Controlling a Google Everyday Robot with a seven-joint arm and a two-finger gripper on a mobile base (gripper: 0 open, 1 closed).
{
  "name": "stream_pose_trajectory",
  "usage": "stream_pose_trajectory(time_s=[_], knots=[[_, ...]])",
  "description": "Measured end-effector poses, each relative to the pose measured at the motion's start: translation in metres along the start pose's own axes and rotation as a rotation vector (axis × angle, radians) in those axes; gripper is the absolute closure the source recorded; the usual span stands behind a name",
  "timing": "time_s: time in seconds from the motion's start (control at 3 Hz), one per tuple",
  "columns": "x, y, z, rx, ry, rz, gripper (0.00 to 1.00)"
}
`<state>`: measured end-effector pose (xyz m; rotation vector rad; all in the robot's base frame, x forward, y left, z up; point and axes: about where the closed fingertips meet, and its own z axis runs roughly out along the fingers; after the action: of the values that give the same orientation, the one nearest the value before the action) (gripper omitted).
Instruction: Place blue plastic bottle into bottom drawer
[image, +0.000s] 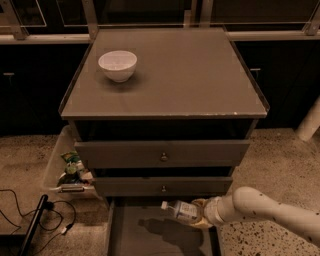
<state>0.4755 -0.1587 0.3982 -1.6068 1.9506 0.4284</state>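
The blue plastic bottle (181, 210) lies sideways in my gripper (200, 213), white cap pointing left. It hangs just above the open bottom drawer (127, 235), over the drawer's right half, and casts a shadow on the drawer's grey floor. My gripper is shut on the bottle; the white arm (270, 212) reaches in from the lower right. The two upper drawers with brass knobs (163, 156) are pushed in.
A white bowl (118, 65) stands at the back left of the cabinet top (200, 80). A clear bin (62, 167) with snack packets sits on the floor left of the cabinet. A black cable and stick (32, 225) lie on the floor at lower left.
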Motion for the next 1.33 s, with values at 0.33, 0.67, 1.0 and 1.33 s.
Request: stream_pose_trajectory(time_s=[0.33,0.67,1.0,1.33], knots=[[0.018,0.001,0.025,-0.04,0.009,0.048,1.0],[0.052,0.0,0.079,-0.074,0.031,0.076,1.0],[0.075,0.003,0.126,-0.073,0.0,0.04,1.0],[0.092,0.012,0.173,-0.072,-0.03,-0.032,1.0]])
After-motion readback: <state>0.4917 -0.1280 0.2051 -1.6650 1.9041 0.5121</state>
